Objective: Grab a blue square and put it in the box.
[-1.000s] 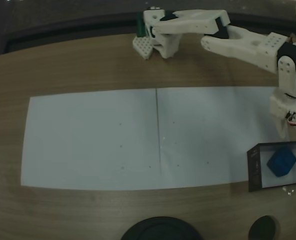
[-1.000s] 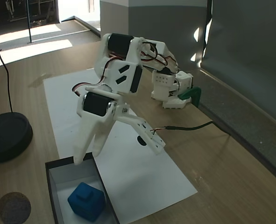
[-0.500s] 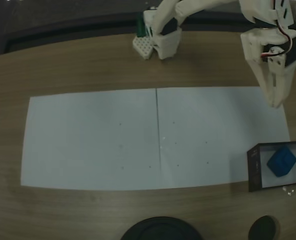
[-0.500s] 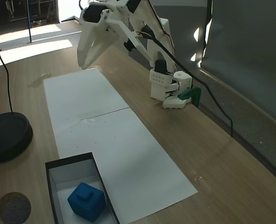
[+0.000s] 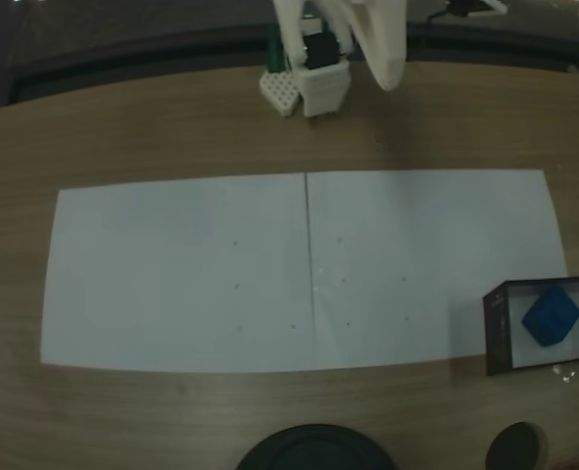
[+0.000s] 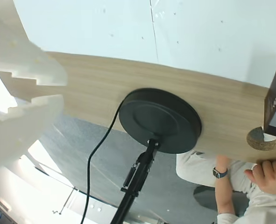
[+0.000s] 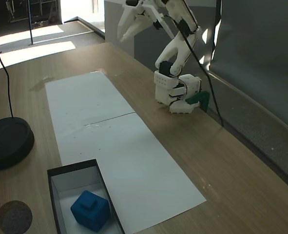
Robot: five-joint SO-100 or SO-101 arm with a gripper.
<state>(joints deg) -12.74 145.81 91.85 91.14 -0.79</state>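
With the cube (image 7: 90,210) in the box (image 7: 56,172), the released gripper (image 7: 125,28) (empty, raised high) risks little beyond clipping the lamp base (image 6: 159,120).

No words, numbers or brand marks can be read in any view. The box (image 5: 498,333) carries a few pale marks on its dark side wall in a fixed view, too small and blurred to make out.

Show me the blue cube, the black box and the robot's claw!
blue cube (image 7: 90,210), a fixed view, its top face.
black box (image 7: 72,168), a fixed view, its far wall.
claw (image 7: 124,32), a fixed view, between the fingertips.
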